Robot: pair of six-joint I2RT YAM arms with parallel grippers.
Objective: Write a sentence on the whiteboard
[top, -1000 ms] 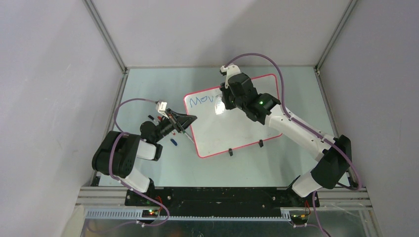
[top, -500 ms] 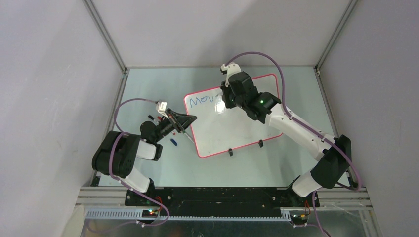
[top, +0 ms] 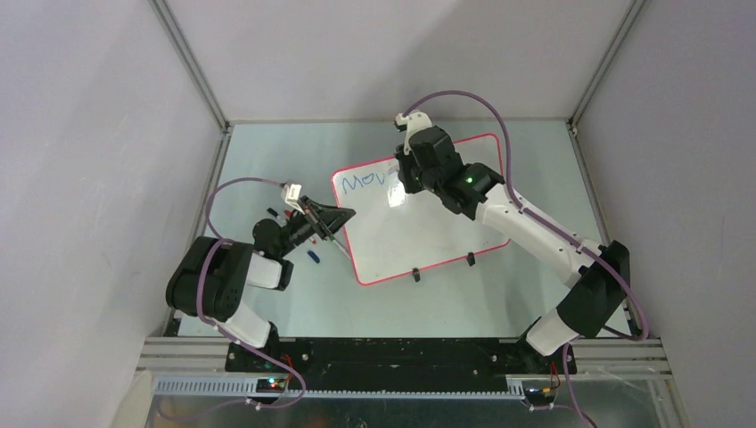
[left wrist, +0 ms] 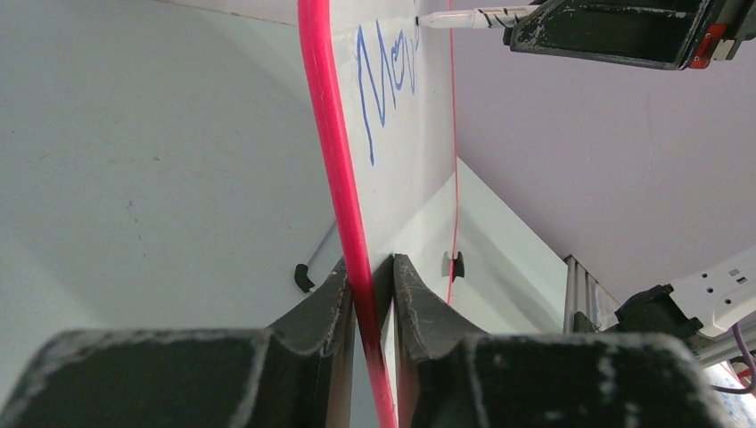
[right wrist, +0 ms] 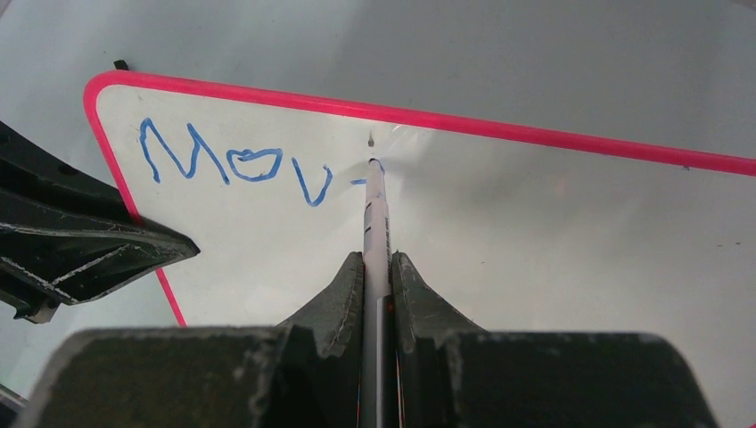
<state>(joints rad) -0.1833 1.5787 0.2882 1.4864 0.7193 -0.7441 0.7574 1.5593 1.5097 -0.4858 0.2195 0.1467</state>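
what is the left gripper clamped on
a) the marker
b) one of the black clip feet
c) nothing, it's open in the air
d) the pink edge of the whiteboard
d: in the left wrist view the left gripper has a finger on each side of the whiteboard at its pink edge, while the marker sits in the right gripper.

1. Right wrist view: the marker's (right wrist: 377, 209) back end is buried between the jaws, and the whiteboard (right wrist: 535, 232) runs off the right edge.
2. Top view: the right arm (top: 446, 174) covers the end of the blue writing (top: 364, 183), marker tip hidden underneath.
3. Blue speck (top: 314, 256) on the desk (top: 499, 285): too small to name.
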